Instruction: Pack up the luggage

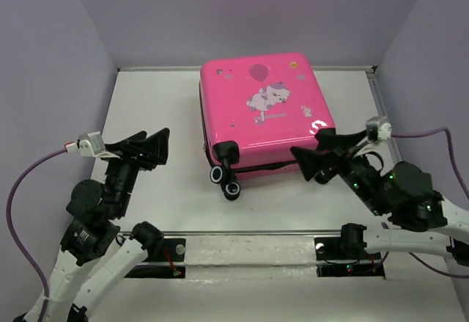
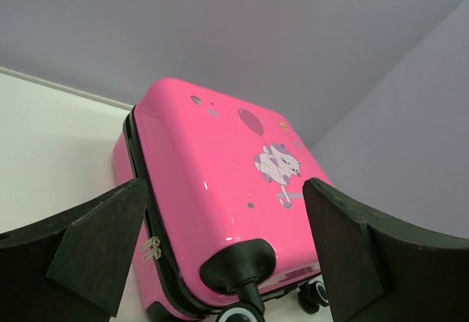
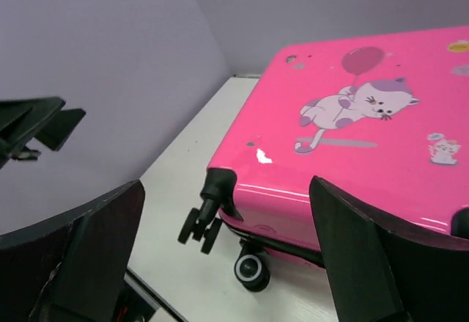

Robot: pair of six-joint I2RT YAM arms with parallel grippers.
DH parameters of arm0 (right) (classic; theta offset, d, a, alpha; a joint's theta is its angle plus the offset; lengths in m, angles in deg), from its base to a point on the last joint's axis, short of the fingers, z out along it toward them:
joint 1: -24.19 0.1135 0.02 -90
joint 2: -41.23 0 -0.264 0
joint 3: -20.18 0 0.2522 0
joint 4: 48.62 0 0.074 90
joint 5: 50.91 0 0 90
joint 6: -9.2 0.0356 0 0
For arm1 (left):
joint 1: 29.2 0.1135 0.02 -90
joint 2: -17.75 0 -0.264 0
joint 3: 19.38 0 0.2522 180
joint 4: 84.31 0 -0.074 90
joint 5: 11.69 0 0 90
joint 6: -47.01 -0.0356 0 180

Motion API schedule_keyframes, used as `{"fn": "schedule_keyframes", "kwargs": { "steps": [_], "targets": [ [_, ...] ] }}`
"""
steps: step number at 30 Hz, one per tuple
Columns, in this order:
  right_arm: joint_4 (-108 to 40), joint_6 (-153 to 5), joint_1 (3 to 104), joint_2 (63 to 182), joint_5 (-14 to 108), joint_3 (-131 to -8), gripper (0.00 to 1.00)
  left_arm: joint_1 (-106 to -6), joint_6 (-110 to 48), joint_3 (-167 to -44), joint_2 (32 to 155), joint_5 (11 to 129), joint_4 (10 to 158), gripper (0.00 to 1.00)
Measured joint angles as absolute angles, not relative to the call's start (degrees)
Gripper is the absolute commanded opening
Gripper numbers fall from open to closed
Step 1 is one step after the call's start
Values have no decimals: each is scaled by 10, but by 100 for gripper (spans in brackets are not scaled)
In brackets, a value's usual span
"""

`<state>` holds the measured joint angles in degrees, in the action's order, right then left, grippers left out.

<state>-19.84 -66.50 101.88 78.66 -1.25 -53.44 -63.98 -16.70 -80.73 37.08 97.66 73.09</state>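
Note:
The luggage (image 1: 264, 109), a hot-pink hard-shell suitcase with a cartoon animal and balloon print, lies flat and closed at the middle back of the table. Its black wheels (image 1: 223, 181) face the arms. My left gripper (image 1: 163, 146) is open and empty, to the left of the case. My right gripper (image 1: 305, 146) is open and empty, close to the case's near right corner. The left wrist view looks between my open left gripper (image 2: 226, 212) at the luggage (image 2: 212, 161) and its zipper pulls (image 2: 150, 249). The right wrist view looks between my open right gripper (image 3: 227, 197) at the luggage (image 3: 352, 153).
The white table (image 1: 146, 94) is boxed in by purple walls at the back and both sides. A metal rail (image 1: 249, 232) runs along the near edge between the arm bases. The left gripper's tip (image 3: 33, 120) shows in the right wrist view.

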Motion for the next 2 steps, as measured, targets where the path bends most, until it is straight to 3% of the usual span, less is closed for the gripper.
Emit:
{"fn": "schedule_keyframes", "kwargs": {
  "steps": [2],
  "targets": [
    [-217, -669, 1018, 738, -48, -506, 100, -640, -171, -803, 366, 972, 734, 99]
  ]
}}
